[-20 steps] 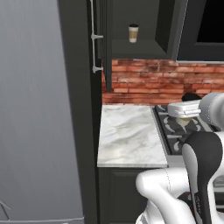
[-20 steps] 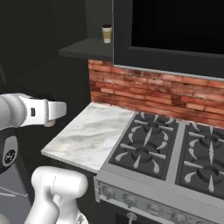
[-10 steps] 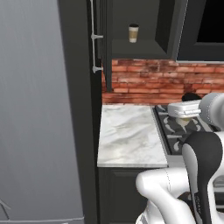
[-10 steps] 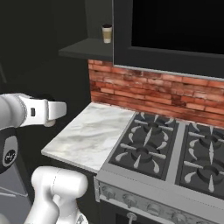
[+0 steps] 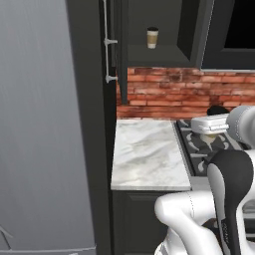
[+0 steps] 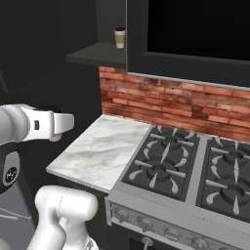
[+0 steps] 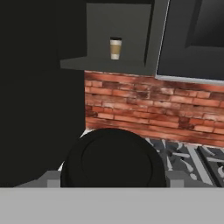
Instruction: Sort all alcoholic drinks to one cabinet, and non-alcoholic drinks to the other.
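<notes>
Left base view: one coffee cup [image 5: 152,38] sits up in the open cabinet [image 5: 159,55] above the marble counter [image 5: 148,154]. Right base view: same cup, far left of the stove [image 6: 195,171]. Hand view: a dark round lid [image 7: 114,159] sits between the gripper's [image 7: 113,177] widely spread jaws — looks like the second cup is held, so next it gets lifted beside the first one.

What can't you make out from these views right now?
- Hand view: the dark round thing sits between the fingertips of the hand. I cannot tell whether it is gripped or merely close, and its body is cut off at the bottom edge.
- Left base view: the cabinet door hides the shelf left of the coffee cup.
- All views: the cup's print is too small to read.
</notes>
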You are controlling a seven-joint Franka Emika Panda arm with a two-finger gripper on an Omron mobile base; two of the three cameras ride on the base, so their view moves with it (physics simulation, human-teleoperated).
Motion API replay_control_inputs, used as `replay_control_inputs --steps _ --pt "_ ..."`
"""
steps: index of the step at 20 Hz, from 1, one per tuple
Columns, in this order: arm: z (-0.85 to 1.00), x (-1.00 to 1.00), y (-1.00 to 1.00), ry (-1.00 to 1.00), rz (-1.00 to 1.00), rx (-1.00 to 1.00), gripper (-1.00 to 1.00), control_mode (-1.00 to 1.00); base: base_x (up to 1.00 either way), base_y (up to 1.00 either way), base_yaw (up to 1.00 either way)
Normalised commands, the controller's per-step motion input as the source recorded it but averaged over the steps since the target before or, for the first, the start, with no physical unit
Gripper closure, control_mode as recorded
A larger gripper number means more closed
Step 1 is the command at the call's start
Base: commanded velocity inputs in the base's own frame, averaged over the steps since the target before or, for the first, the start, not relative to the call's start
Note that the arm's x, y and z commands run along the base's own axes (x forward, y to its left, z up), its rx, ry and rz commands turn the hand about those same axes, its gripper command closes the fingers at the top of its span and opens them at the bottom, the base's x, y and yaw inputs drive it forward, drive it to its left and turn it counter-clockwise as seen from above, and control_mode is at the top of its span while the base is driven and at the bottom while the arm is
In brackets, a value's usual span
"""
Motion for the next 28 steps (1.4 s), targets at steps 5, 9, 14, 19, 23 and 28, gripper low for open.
replay_control_inputs --steps 5,9,14,19,23,28 --pt "-0.01 0.00 0.02 0.02 0.02 0.00 1.00 -1.00 0.00 0.01 0.01" --pt "0.05 0.01 0.00 0.00 0.09 0.00 1.00 -1.00 0.00 0.00 0.00" --pt "0.18 0.06 0.00 0.00 0.10 0.00 1.00 -1.00 0.00 0.00 0.00" --pt "0.22 0.11 0.05 0.01 0.09 0.00 1.00 -1.00 0.00 0.00 0.00" --pt "0.27 0.15 0.11 0.02 0.05 0.00 1.00 -1.00 0.00 0.00 0.00" --pt "0.28 0.14 0.11 0.00 0.01 0.00 1.00 -1.00 0.00 0.00 0.00"
